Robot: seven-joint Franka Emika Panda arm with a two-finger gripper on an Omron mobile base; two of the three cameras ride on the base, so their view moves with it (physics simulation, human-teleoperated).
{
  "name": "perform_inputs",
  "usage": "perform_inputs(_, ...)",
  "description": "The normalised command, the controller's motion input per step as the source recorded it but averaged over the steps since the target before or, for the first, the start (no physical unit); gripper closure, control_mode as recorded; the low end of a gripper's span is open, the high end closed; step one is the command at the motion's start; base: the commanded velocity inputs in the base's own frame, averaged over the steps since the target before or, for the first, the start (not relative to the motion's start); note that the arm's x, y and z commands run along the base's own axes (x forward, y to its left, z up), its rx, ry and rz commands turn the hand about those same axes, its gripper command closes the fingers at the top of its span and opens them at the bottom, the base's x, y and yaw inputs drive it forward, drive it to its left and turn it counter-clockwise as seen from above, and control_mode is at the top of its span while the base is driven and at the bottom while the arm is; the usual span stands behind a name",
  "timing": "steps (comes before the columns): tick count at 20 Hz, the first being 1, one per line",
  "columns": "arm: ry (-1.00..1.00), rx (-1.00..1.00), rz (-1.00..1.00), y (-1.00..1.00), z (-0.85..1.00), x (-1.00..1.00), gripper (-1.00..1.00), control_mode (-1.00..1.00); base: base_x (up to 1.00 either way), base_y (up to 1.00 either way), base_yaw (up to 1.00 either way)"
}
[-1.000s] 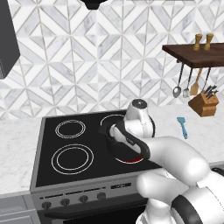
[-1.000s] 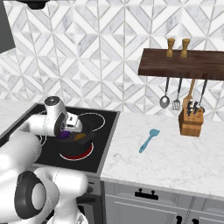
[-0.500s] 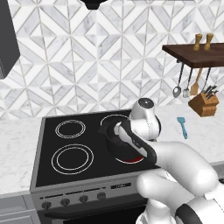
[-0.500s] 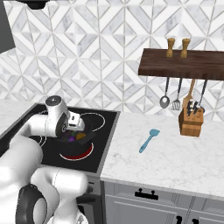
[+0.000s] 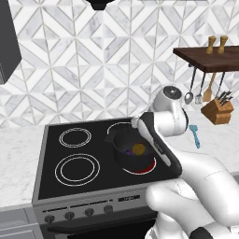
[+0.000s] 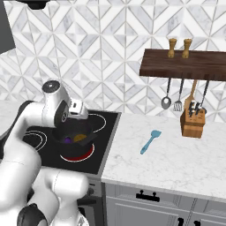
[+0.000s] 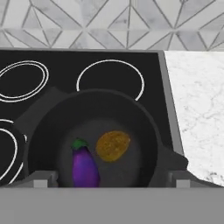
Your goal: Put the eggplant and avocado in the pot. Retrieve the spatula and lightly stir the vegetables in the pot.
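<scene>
The pot (image 7: 94, 131) is round, deep and matte dark grey, with two short stub handles. It sits on the front right burner of a glossy black glass stove (image 5: 60, 163) whose rings are drawn in thin white lines; a red glow shows under the pot's near edge in both base views. Inside it lie the eggplant (image 7: 84, 165), a smooth purple oblong with a small green cap, and the avocado (image 7: 113, 145), a rough-skinned, yellow-orange oval. They lie just beside each other on the pot floor. In the hand view the eggplant's long axis runs up and down, cap at the far end.

The spatula (image 6: 150, 141) is slim, light blue and flat-bladed. It lies on the white marbled bench (image 6: 176, 163) right of the stove, well apart from the pot, its long axis diagonal with the blade toward the back wall.

The pincer (image 7: 111, 178) hangs over the pot, its two grey fingertips (image 7: 40, 178) wide apart at the near rim with nothing between them.

The wall is tiled in grey and white marble triangles. A dark wooden shelf (image 6: 185, 64) carries two small mills; metal utensils hang beneath it, above a wooden knife block (image 6: 193, 122).
</scene>
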Motion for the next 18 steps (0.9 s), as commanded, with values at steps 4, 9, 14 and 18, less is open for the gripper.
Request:
perform_inputs(4,0.08,0.00,-0.25,-1.00,0.39,0.01,-1.00,-1.00,0.00,0.00,0.00)
perform_inputs(9,0.17,0.00,-0.26,-1.00,-0.20,0.20,-1.00,-1.00,0.00,0.00,0.00)
perform_inputs(14,0.09,0.02,-0.18,-1.00,-0.56,0.00,-1.00,-1.00,0.00,0.00,0.00)
perform_inputs(18,0.00,0.08,-0.05,-1.00,-0.75,-0.07,-1.00,-1.00,0.00,0.00,0.00)
